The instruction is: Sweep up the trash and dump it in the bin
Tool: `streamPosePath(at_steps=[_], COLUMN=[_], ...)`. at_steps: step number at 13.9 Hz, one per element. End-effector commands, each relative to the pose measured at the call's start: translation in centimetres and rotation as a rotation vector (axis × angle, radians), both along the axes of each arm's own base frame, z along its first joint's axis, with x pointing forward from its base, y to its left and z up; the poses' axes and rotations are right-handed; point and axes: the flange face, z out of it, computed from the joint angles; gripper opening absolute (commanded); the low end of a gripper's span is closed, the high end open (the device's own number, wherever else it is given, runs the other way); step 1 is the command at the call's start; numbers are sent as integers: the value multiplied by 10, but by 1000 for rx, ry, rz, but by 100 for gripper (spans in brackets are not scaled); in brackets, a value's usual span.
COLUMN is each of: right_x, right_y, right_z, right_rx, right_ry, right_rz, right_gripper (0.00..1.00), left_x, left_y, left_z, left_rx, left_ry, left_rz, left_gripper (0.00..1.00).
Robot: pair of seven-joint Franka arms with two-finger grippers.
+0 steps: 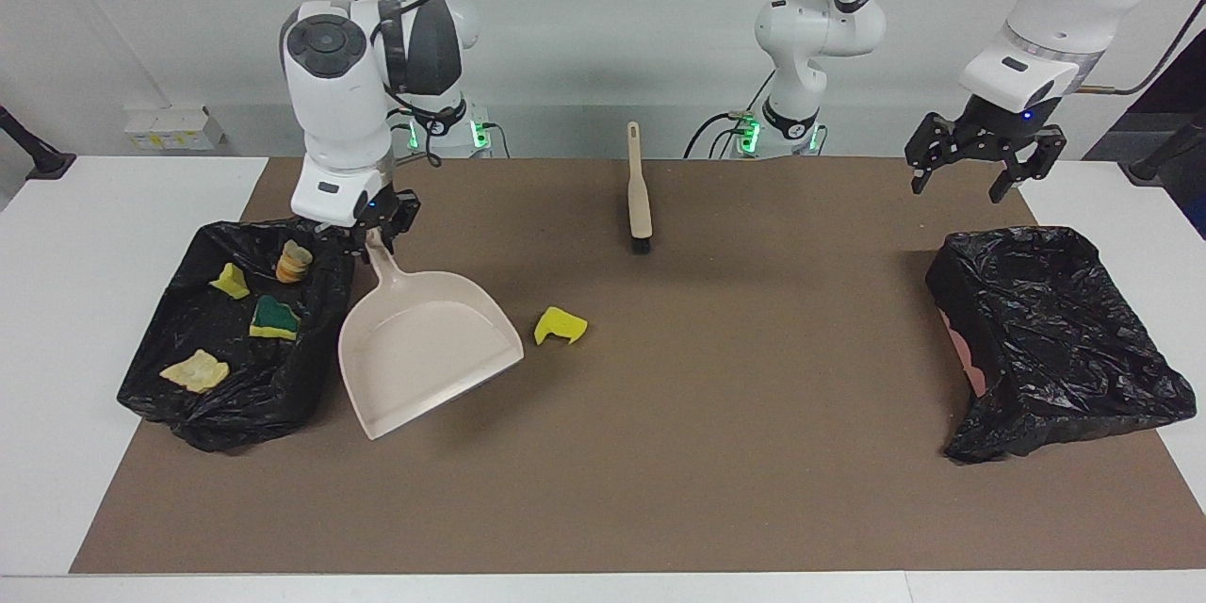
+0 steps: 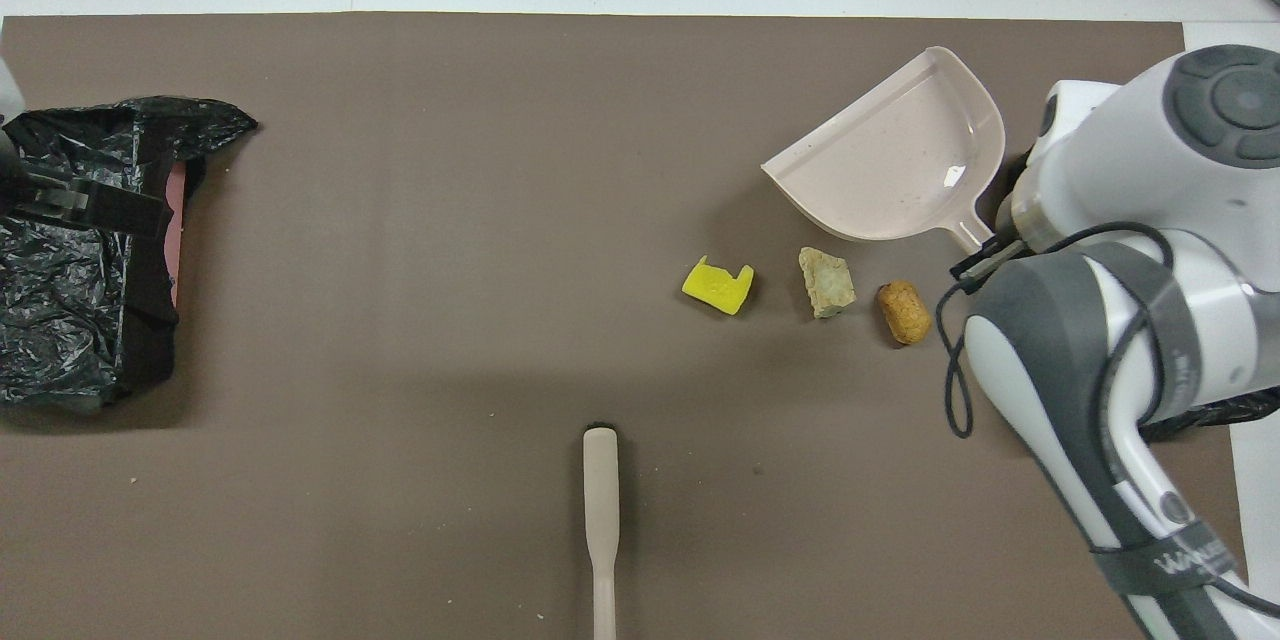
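The right gripper (image 1: 363,231) is pinched tight on the handle of the dustpan (image 1: 424,349) and holds it up, tilted, over the mat (image 1: 716,452), just beside the bin (image 1: 311,386) at the right arm's end of the table. Four scraps lie in that bin: a yellow bit (image 1: 229,281), a green-backed sponge (image 1: 274,317), a pale piece (image 1: 195,369) and a bread piece (image 1: 293,261). Three more lie in a row on the mat: a yellow chunk (image 2: 717,284), a pale lump (image 2: 826,282) and a brown roll (image 2: 904,312). The brush (image 1: 640,198) lies nearer the robots. The left gripper (image 1: 985,171) hangs with fingers spread wide over the mat's corner, near the second bin (image 1: 1055,339)
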Motion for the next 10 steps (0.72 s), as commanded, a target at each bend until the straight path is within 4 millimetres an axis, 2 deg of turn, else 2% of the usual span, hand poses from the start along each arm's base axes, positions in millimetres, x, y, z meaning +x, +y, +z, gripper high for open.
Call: streamPosePath(at_steps=[1, 4, 6, 7, 9, 10], right_x=[-3, -6, -11, -11, -12, -12], right_y=[56, 117, 169, 188, 232, 250], right_z=[-16, -30, -46, -50, -69, -87], right_rx=[65, 129, 165, 183, 206, 193], right_ry=[1, -36, -48, -65, -76, -62], right_rz=[-180, -330, -381, -417, -442, -457], right_gripper=[0, 0, 0, 0, 0, 0], left_x=[-1, -4, -4, -4, -5, -5], left_y=[6, 6, 7, 7, 7, 7], left_z=[2, 1, 1, 1, 1, 1], left_rx=[6, 6, 6, 6, 6, 6], left_ry=[18, 18, 19, 21, 22, 24], left_rz=[1, 4, 6, 7, 10, 9], left_gripper=[100, 100, 100, 100, 100, 100])
